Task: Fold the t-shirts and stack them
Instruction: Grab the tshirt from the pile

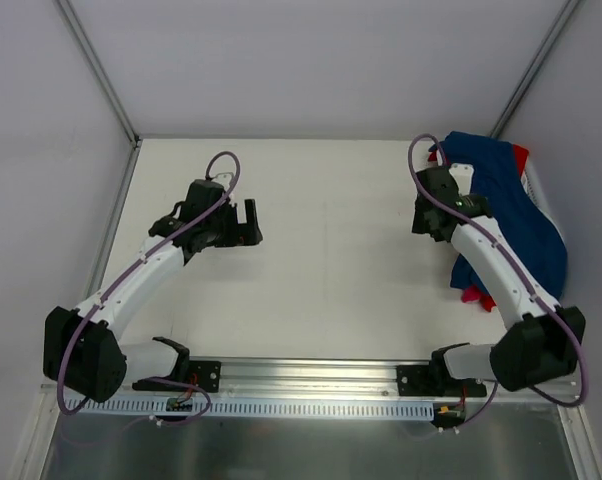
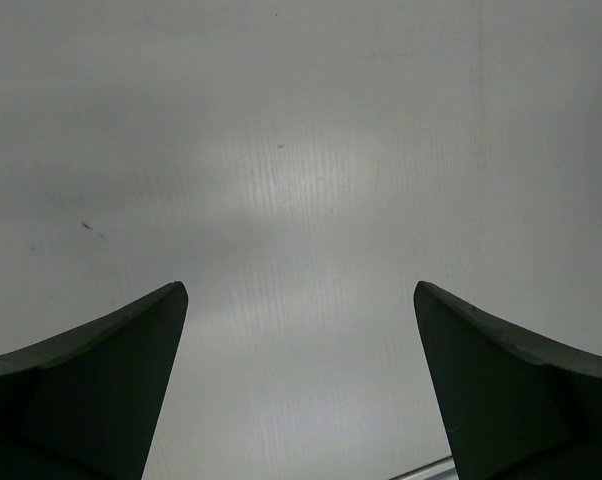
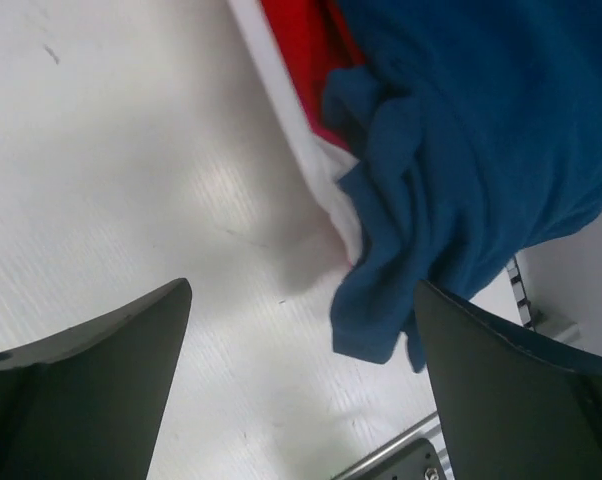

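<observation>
While the right hand (image 3: pixel 301 285) hangs with fingers apart, the blue t-shirt (image 3: pixel 481 130) droops over the rim of the basket (image 3: pixel 286 110) just ahead of its right finger; best pinch that loose fold alone, leaving the red t-shirt (image 3: pixel 296 40); the left hand (image 2: pixel 299 290) is apart too

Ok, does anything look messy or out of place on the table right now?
Yes: the blue t-shirt hangs crumpled over the white basket's rim at the table's right edge, a pink scrap poking out beneath it. Nothing is folded yet; otherwise nothing stands out.

blue t-shirt (image 1: pixel 516 215); red t-shirt (image 3: pixel 296 40); pink t-shirt (image 1: pixel 471 294); white basket (image 3: pixel 316 175); white table (image 1: pixel 331 250); purple cables (image 1: pixel 221 158).
</observation>
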Tool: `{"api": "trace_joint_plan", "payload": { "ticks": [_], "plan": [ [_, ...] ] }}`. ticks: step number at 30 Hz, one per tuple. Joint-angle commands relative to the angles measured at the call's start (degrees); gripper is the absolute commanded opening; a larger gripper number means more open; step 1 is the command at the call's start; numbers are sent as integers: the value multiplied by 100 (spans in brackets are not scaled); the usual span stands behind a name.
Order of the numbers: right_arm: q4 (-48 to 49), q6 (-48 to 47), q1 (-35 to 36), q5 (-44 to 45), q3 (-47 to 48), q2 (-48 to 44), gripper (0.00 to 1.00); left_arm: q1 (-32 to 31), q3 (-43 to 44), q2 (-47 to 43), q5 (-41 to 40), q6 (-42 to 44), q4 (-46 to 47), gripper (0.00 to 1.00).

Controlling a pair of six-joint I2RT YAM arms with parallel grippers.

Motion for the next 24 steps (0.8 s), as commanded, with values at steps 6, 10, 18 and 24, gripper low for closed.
{"api": "trace_joint_plan", "payload": {
  "ticks": [6, 10, 18, 24],
  "plan": [
    [284, -293, -230, 2521, -66, -866, 99, -263, -1401, -1149, -10, -229, 1622, 99],
    [-274, 588, -1615, 1711, -334, -863, 99, -316, -1436, -1499, 88, -221, 1456, 99],
    [633, 544, -3290, -1113, -1049, -768, 100, -368, -1400, -1922, 149, -493, 1341, 99],
    [1019, 306, -3203, -1632, -1313, -1497, 99, -492, -1726, -2432, -361, -599, 1350, 99]
  ]
}}
